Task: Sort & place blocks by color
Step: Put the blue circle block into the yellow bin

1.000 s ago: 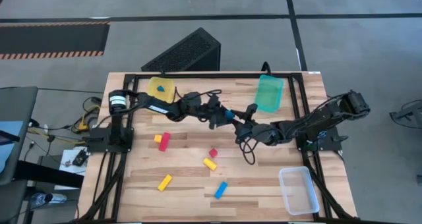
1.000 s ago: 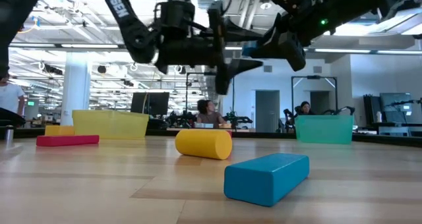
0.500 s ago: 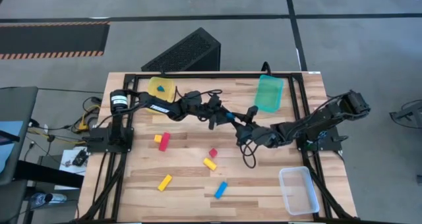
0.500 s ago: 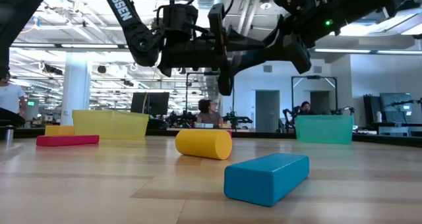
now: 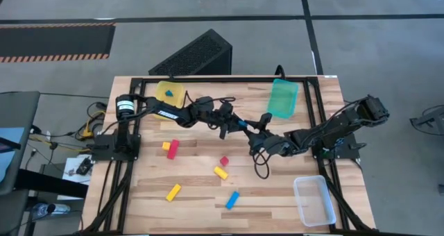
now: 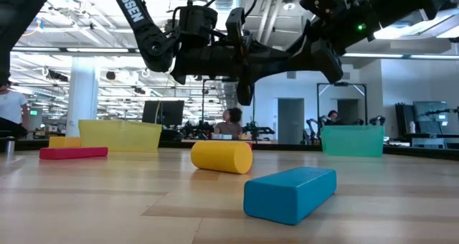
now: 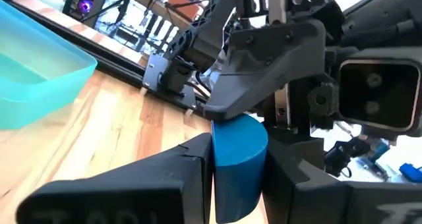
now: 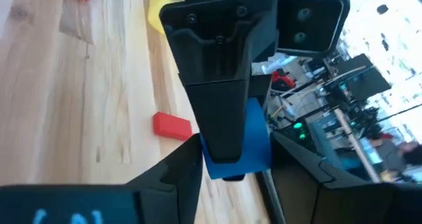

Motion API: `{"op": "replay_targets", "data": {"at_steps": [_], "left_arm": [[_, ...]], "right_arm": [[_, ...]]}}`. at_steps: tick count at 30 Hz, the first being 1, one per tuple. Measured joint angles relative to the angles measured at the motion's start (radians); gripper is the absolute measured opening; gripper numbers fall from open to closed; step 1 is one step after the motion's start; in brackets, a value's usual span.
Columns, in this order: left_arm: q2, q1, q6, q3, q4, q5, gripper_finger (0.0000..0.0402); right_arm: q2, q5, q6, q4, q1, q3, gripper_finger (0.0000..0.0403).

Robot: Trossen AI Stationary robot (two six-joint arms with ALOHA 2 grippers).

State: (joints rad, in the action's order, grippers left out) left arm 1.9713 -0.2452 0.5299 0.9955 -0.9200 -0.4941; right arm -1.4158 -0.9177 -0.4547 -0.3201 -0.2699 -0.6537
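Left gripper (image 5: 241,125) and right gripper (image 5: 251,130) meet above the table (image 5: 194,187) at frame centre, the left clamped on one blue block (image 7: 239,159), the right opening to let it go; remaining blocks (image 5: 220,172) lie scattered lower centre.

Grey floor (image 5: 361,7) with hazard-striped mat (image 5: 55,41) — beyond the table, a bright open workshop.

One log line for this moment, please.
phase: mid-air handover | left gripper: shut on blue block | right gripper: at same block | height: above table
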Motion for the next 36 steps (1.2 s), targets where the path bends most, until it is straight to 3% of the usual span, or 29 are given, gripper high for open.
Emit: {"op": "replay_targets", "data": {"at_steps": [7,14,18,24,27,30,36], "left_arm": [[-0.035,-0.063,-0.003,-0.050,0.046,-0.008,0.0060],[-0.263,-0.115,-0.097,-0.245,0.084,0.120,0.0060],[-0.480,-0.115,-0.255,-0.345,0.270,0.315,0.0060],[-0.777,-0.093,-0.424,-0.380,0.726,0.817,0.0068],[-0.858,-0.098,-0.415,-0.380,0.908,0.993,0.0069],[-0.883,-0.120,-0.356,-0.379,1.037,1.053,0.0067],[-0.857,-0.183,-0.269,-0.379,1.173,1.064,0.0079]], "right_arm": [[0.034,-0.073,0.066,0.010,-0.032,0.008,0.0233],[0.245,-0.043,0.211,0.042,0.013,0.138,0.0248],[0.355,0.031,0.316,0.046,0.056,0.207,0.0248],[0.405,0.065,0.378,0.048,0.098,0.229,0.0249],[0.398,0.084,0.403,0.047,0.110,0.230,0.0249],[0.393,0.086,0.431,0.055,0.116,0.230,0.0249],[0.382,0.085,0.449,0.048,0.116,0.230,0.0249]]}}
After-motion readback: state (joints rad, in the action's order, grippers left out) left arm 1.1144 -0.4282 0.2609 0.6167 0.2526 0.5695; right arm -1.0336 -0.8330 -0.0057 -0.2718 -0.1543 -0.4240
